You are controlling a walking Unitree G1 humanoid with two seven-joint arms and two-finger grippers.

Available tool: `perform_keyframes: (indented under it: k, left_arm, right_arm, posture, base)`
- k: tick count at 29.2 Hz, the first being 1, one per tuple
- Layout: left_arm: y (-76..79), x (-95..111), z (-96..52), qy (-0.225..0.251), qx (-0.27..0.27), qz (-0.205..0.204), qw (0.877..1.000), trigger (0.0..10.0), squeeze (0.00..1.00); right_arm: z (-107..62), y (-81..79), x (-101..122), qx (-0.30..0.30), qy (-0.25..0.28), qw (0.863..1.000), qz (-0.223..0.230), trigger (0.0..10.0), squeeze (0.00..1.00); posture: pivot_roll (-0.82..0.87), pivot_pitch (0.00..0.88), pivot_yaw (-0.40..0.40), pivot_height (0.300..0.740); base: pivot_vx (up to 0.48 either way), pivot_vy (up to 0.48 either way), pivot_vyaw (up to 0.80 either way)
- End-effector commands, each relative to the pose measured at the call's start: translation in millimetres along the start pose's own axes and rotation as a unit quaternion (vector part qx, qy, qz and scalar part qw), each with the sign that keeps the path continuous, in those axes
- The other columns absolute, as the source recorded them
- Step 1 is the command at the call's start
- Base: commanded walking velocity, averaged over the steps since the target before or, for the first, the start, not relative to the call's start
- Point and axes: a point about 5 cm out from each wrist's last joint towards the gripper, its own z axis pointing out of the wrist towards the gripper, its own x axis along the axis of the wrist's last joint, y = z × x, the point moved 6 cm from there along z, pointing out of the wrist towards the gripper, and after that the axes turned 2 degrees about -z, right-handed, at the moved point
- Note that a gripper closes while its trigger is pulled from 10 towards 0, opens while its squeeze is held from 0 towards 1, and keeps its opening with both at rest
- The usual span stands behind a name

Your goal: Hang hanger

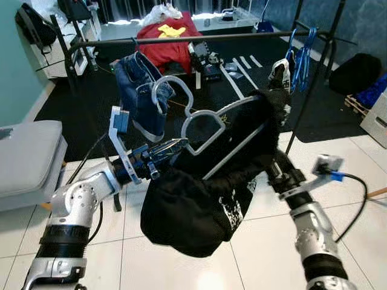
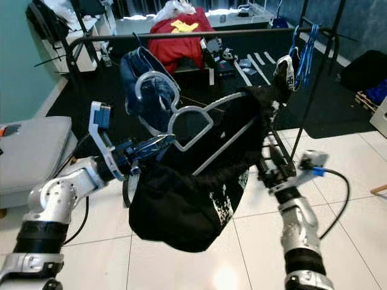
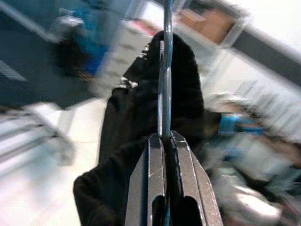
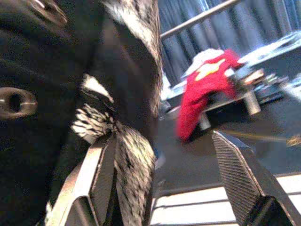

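White tile floor, dark rug

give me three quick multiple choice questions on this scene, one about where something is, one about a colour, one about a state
1. Where do the blue jeans hang?
A. on the clothes rail
B. on the grey seat
C. on the floor tiles

2. What colour is the garment on the held hanger?
A. red
B. black
C. white

3. How is the left gripper?
A. wide open, away from the hanger
B. shut on the hanger
C. holding the jeans

Answers: 1 A, the jeans drape from the dark clothes rail ahead of the robot. 2 B, the cloth over the silver hanger is black with a white print. 3 B, the left wrist view shows the fingers closed on the hanger's thin metal bar.
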Motion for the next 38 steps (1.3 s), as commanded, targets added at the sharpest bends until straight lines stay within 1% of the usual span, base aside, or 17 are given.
perform_keyframes:
  k: [1, 4, 7, 8, 11, 13, 14, 15, 16, 17, 18, 19, 20, 22, 27, 31, 38]
  left_arm:
    - [-8.5, 4, 2.0, 0.007, 0.032, 0.031, 0.999, 0.0, 0.00]
    - [-12.3, 5, 3.8, 0.003, 0.053, 0.051, 0.997, 0.0, 0.00]
    - [-27.4, 5, 6.3, -0.010, 0.124, 0.101, 0.987, 0.0, 0.00]
    - [-38.9, 4, 4.9, -0.028, 0.176, 0.137, 0.974, 0.0, 0.00]
    - [-43.1, 6, 3.8, -0.022, 0.197, 0.135, 0.971, 0.0, 0.00]
    - [-46.3, 10, 3.5, -0.015, 0.229, 0.130, 0.965, 0.0, 0.00]
    - [-46.3, 10, 3.5, -0.015, 0.229, 0.130, 0.965, 0.0, 0.00]
    - [-46.1, 11, 4.7, -0.010, 0.237, 0.128, 0.963, 0.0, 0.00]
    - [-42.8, 11, 8.1, -0.007, 0.236, 0.124, 0.964, 0.0, 0.00]
    - [-42.8, 11, 8.1, -0.007, 0.236, 0.124, 0.964, 0.0, 0.00]
    - [-39.8, 13, 11.2, -0.001, 0.236, 0.120, 0.964, 0.0, 0.00]
    - [-39.8, 13, 11.2, -0.001, 0.236, 0.120, 0.964, 0.0, 0.00]
    - [-36.1, 13, 15.4, 0.003, 0.234, 0.117, 0.965, 0.0, 0.00]
    - [-31.4, 12, 21.0, 0.006, 0.234, 0.117, 0.965, 0.0, 0.00]
    - [-31.6, 9, 23.1, 0.004, 0.246, 0.121, 0.962, 0.0, 0.00]
    - [-33.8, 5, 24.8, 0.005, 0.261, 0.119, 0.958, 0.0, 0.00]
    - [-27.1, 3, 29.5, 0.002, 0.246, 0.111, 0.963, 0.0, 0.00]
  right_arm:
    - [-1.7, 21.4, 18, -0.077, 0.036, 0.995, -0.049, 10.0, 0.00]
    - [-3.5, 28.8, 23, -0.105, 0.045, 0.991, -0.072, 10.0, 0.00]
    - [-6.3, 28.5, 25, -0.117, 0.048, 0.985, -0.114, 10.0, 0.00]
    - [-8.0, 23.6, 27, -0.118, 0.052, 0.980, -0.150, 10.0, 0.00]
    - [-7.4, 19.4, 27, -0.110, 0.052, 0.981, -0.150, 10.0, 0.00]
    - [1.0, -24.3, -2, 0.018, -0.004, 0.995, -0.100, 10.0, 0.00]
    - [1.0, -24.3, -2, 0.018, -0.004, 0.995, -0.100, 10.0, 0.00]
    - [0.7, -48.8, -17, 0.088, -0.038, 0.992, -0.082, 10.0, 0.00]
    - [-6.2, -79.4, -41, 0.180, -0.097, 0.976, -0.078, 10.0, 0.00]
    - [-6.2, -79.4, -41, 0.180, -0.097, 0.976, -0.078, 10.0, 0.00]
    - [-16.3, -103.1, -59, 0.252, -0.140, 0.954, -0.083, 10.0, 0.00]
    - [-16.3, -103.1, -59, 0.252, -0.140, 0.954, -0.083, 10.0, 0.00]
    - [-25.2, -122.2, -74, 0.305, -0.173, 0.933, -0.083, 10.0, 0.00]
    - [-22.9, -143.1, -86, 0.338, -0.190, 0.919, -0.073, 10.0, 0.00]
    - [-13.6, -150.5, -91, 0.336, -0.190, 0.918, -0.095, 10.0, 0.00]
    - [-2.7, -150.8, -98, 0.322, -0.185, 0.913, -0.169, 10.0, 0.00]
    - [10.0, -150.9, -82, 0.315, -0.144, 0.910, -0.228, 10.0, 0.00]
  posture:
    - [0.05, 0.083, 0.063, 0.740]
    - [0.05, 0.083, 0.067, 0.740]
    - [0.05, 0.084, 0.067, 0.740]
    - [0.05, 0.086, 0.065, 0.740]
    - [0.05, 0.086, 0.066, 0.740]
    - [0.04, 0.086, 0.070, 0.740]
    - [0.04, 0.086, 0.070, 0.740]
    - [0.04, 0.086, 0.069, 0.740]
    - [0.04, 0.086, 0.063, 0.740]
    - [0.04, 0.086, 0.063, 0.740]
    - [0.05, 0.086, 0.061, 0.740]
    - [0.05, 0.086, 0.061, 0.740]
    - [0.05, 0.086, 0.055, 0.740]
    - [0.06, 0.085, 0.052, 0.740]
    - [0.06, 0.086, 0.054, 0.740]
    - [0.06, 0.087, 0.056, 0.740]
    - [0.06, 0.090, 0.053, 0.740]
  base:
    - [0.000, 0.000, 0.00]
    - [0.000, 0.000, 0.00]
    - [0.000, 0.000, 0.00]
    - [0.000, 0.000, 0.00]
    - [0.000, 0.000, 0.00]
    - [0.000, 0.000, 0.00]
    - [0.000, 0.000, 0.00]
    - [0.000, 0.000, 0.00]
    - [0.000, 0.000, 0.00]
    - [0.000, 0.000, 0.00]
    - [0.000, 0.000, 0.00]
    - [0.000, 0.000, 0.00]
    - [0.000, 0.000, 0.00]
    - [0.000, 0.000, 0.00]
    - [0.000, 0.000, 0.00]
    - [0.000, 0.000, 0.00]
    - [0.000, 0.000, 0.00]
